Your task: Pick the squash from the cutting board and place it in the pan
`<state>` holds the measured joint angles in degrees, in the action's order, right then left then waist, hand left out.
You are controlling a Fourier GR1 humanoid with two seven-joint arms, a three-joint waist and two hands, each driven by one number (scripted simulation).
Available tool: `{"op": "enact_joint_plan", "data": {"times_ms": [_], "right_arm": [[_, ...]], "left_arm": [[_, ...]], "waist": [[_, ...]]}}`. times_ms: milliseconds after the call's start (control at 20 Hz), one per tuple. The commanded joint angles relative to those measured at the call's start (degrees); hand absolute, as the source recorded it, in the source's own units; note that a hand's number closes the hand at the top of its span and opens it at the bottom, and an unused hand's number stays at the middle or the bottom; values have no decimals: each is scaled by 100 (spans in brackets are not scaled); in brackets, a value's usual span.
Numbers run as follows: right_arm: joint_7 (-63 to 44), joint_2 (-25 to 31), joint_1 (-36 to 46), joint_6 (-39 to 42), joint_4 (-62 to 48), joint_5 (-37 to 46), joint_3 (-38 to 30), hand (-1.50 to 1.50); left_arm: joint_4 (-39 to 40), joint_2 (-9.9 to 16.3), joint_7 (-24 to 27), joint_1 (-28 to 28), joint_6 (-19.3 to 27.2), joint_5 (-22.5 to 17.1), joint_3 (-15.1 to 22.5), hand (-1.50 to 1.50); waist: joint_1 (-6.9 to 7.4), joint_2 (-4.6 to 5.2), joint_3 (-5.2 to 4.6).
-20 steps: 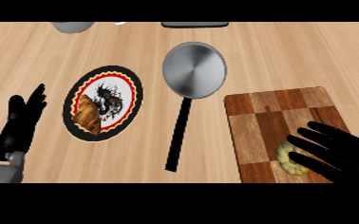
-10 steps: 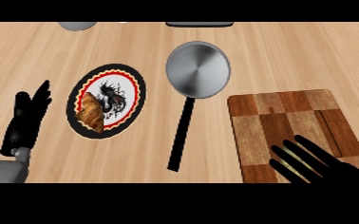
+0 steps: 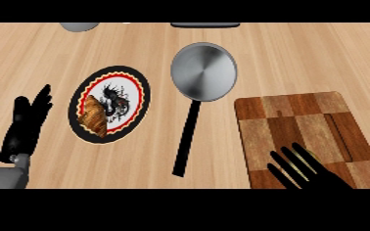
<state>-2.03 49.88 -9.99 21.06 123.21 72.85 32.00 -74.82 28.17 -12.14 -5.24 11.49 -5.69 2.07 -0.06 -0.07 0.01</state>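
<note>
Resting over the lower part of the cutting board (image 3: pixel 296 127), at the lower right of the frame, the right hand (image 3: pixel 307 171) shows its fingers spread and fairly straight, pointing up-left — not visibly curled round anything. A small yellowish sliver, possibly the squash (image 3: pixel 309 152), peeks out between the fingertips; most of it is hidden under the hand, so contact cannot be told.

The cutting board is a brown checkered wooden slab lying flat on the tabletop (image 3: pixel 289 49), with a narrow slot along its right side.

The pan (image 3: pixel 204 71) — grey, round, nothing in it — sits at upper centre of the frame, just up-left of the board and apart from it. Its black handle (image 3: pixel 186 137) runs down toward the lower centre.

Left of the pan, a plate (image 3: pixel 110 103) with a black and red patterned rim carries a croissant (image 3: pixel 94 117) on its lower left part.

The left hand (image 3: pixel 27 122) shows at the left edge, open, fingers up, well apart from the plate.

Two objects are cut off by the top edge: a grey round one (image 3: pixel 80 26) at upper left and a dark flat one (image 3: pixel 205 25) at upper centre.
</note>
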Motion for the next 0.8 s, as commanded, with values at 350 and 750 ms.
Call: {"op": "enact_joint_plan", "data": {"times_ms": [350,750], "right_arm": [[528,-453,167,-28,-685,571,-404,-150],[595,-980,-165,-454,-1078,1262,-190,-150]], "left_arm": [[316,-252,115,-218,-259,282,-365,0],[-64,-340,-150,-139,-304,582,-508,0]], "waist": [[-15,6,-3],[-10,2,-1]]}}
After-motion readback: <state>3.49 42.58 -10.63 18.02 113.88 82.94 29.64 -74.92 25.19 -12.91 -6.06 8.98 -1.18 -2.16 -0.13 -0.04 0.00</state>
